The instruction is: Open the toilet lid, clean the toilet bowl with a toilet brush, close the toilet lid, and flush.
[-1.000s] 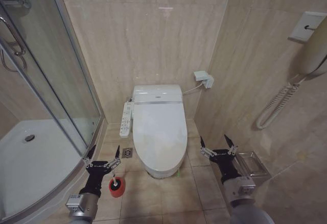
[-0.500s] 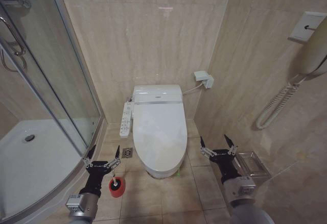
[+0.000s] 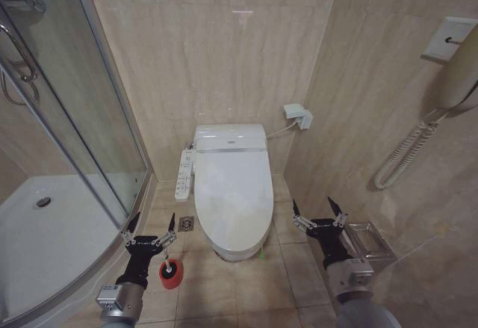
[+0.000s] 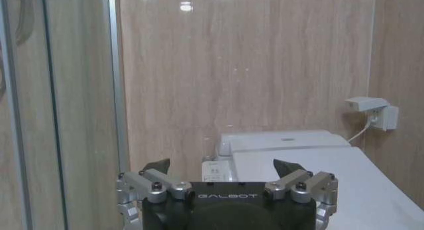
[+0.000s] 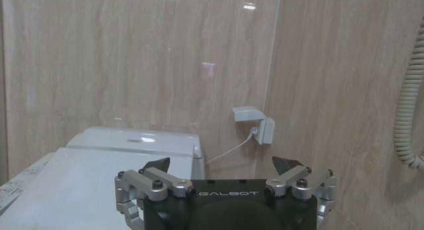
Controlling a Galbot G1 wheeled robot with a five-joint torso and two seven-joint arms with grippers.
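The toilet lid point(image 3: 232, 193) lies shut, a glossy white oval over the toilet bowl point(image 3: 237, 251), whose base shows at the floor. It appears again as toilet lid point(image 4: 331, 175) and toilet lid point(image 5: 73, 185) in the wrist views. A side button panel point(image 3: 184, 173) sits on the toilet's left. On the floor left of the bowl stands the toilet brush point(image 3: 171, 273) in its round red cup, partly behind my left gripper point(image 3: 151, 223). That gripper is open and empty. My right gripper point(image 3: 319, 208) hangs open to the right of the bowl, touching nothing.
A glass shower enclosure point(image 3: 67, 141) with a white tray point(image 3: 37, 231) fills the left. A floor drain point(image 3: 186, 224) lies beside the toilet. A wall socket point(image 3: 296, 113), a wall hair dryer with coiled cord point(image 3: 407, 152) and a clear wall tray point(image 3: 367, 243) are on the right.
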